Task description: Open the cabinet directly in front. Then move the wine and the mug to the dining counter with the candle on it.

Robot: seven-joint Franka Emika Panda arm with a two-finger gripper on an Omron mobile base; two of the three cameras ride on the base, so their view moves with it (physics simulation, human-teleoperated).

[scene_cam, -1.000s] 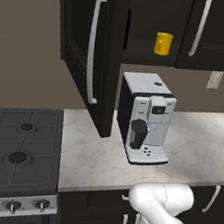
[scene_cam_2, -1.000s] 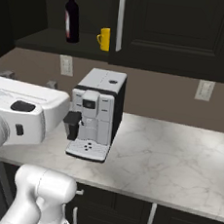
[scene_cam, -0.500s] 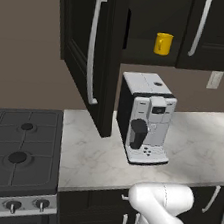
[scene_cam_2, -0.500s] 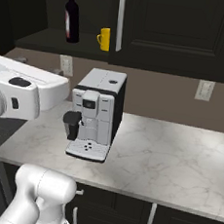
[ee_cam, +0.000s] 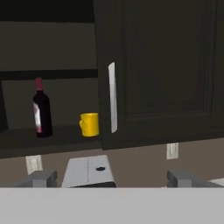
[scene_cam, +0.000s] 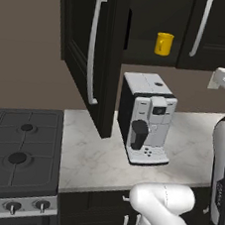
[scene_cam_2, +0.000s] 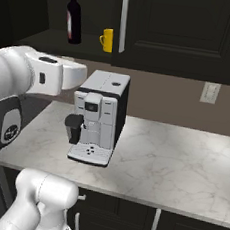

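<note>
My arm has risen and moved forward over the last second, and the hand now faces the cabinet (ee_cam: pixel 157 70). Its left door (scene_cam: pixel 92 52) stands swung out, the right one closed. The gripper (ee_cam: pixel 111 178) is spread fully wide, holding nothing. On the shelf above the coffee machine, the wine (ee_cam: pixel 42 109) stands just left of the mug (ee_cam: pixel 89 124). I judge the opening half done; the right door comes next.

Upper left of the hand view, the open cabinet's bottom shelf (ee_cam: pixel 57 133) carries the wine (ee_cam: pixel 42 111) and, just to its right, the mug (ee_cam: pixel 89 124). Lower down, the marble countertop (scene_cam_2: pixel 182 159) bears a coffee machine (scene_cam_2: pixel 99 118).
</note>
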